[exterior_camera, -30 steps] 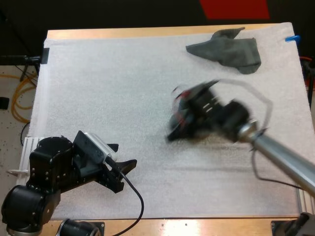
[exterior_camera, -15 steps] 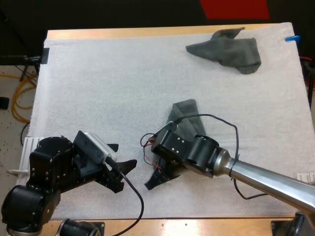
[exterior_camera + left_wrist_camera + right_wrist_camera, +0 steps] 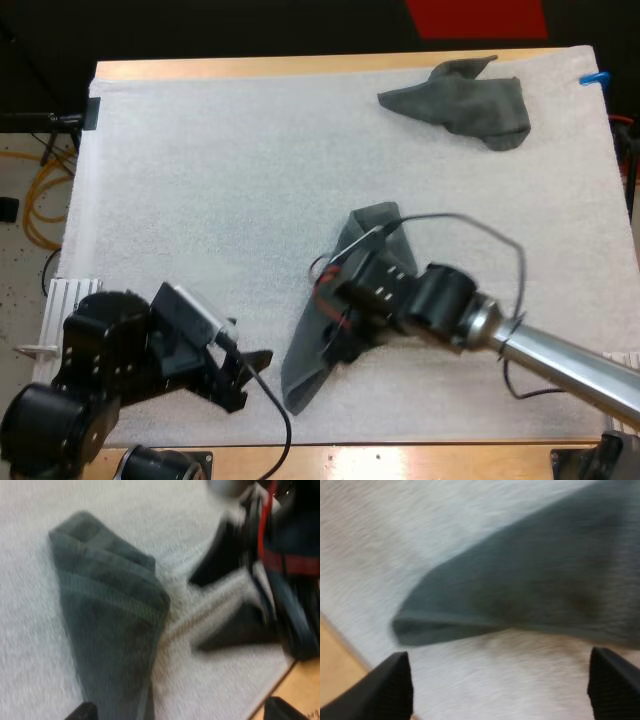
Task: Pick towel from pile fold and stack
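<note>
High view: near towel (image 3: pixel 303 365) now longer.

You had your left arm (image 3: pixel 100 350) at the lower left of the frame in the high view: bulky and matt black, built of rounded joint housings and blocky, angular sections. Its left claw (image 3: pixel 250 340) was black too, narrowing to slim points. Your right arm (image 3: pixel 575 365) was a smooth silver tube that met a black cylindrical wrist (image 3: pixel 440 300). The right claw (image 3: pixel 335 340) carried tapered black fingers (image 3: pixel 395 687).
</note>
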### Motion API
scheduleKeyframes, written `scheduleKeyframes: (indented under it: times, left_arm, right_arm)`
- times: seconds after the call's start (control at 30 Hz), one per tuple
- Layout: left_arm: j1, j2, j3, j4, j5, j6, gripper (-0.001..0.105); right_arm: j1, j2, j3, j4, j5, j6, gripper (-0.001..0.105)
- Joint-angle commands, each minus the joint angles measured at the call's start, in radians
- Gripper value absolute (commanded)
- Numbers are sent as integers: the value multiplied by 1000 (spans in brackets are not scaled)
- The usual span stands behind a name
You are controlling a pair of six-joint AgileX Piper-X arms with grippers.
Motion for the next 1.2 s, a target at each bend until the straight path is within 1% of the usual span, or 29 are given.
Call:
scheduleKeyframes:
  times: [0.0,0.07,0.17,0.27,0.33,0.43,0.5,0.53,0.6,0.63,0.7,0.8,0.87,1.0,1.17]
  left_arm:
    - [-4,-36,-7,20,-14,6,63]
    - [-4,-65,-8,36,-30,6,63]
    - [-4,-110,-8,80,-52,4,63]
    - [-4,-127,-8,128,-67,4,63]
    - [-4,-127,-8,148,-67,4,63]
    - [-4,-127,-8,156,-67,4,63]
    - [-4,-127,-8,155,-70,4,63]
    - [-4,-127,-8,155,-73,4,63]
    - [-4,-127,-8,155,-79,4,63]
    - [-4,-127,-8,155,-80,4,63]
    - [-4,-127,-8,154,-80,4,63]
    - [-4,-127,-8,153,-80,4,63]
    - [-4,-127,-8,153,-80,4,63]
    - [-4,-127,-8,153,-80,4,63]
    - [-4,-127,-8,153,-80,4,63]
  right_arm:
    - [-47,-18,-7,19,18,-10,66]
    - [-102,-21,-7,27,18,-12,66]
    - [-179,-18,-7,42,18,-41,66]
    - [-248,-18,10,35,9,-51,66]
    - [-279,-18,39,30,-9,-60,66]
    - [-316,-18,122,-5,-21,-60,66]
    - [-339,-18,201,-71,-50,-60,66]
    - [-345,-18,215,-93,-56,-56,66]
    - [-360,-18,289,-177,-82,-40,64]
    - [-360,-18,305,-189,-88,-40,63]
    - [-360,-8,348,-246,-102,-35,54]
    - [-360,33,367,-295,-137,-18,46]
    - [-360,69,366,-329,-153,-15,46]
    - [-360,142,366,-372,-234,24,46]
    - [-360,197,366,-390,-232,26,46]
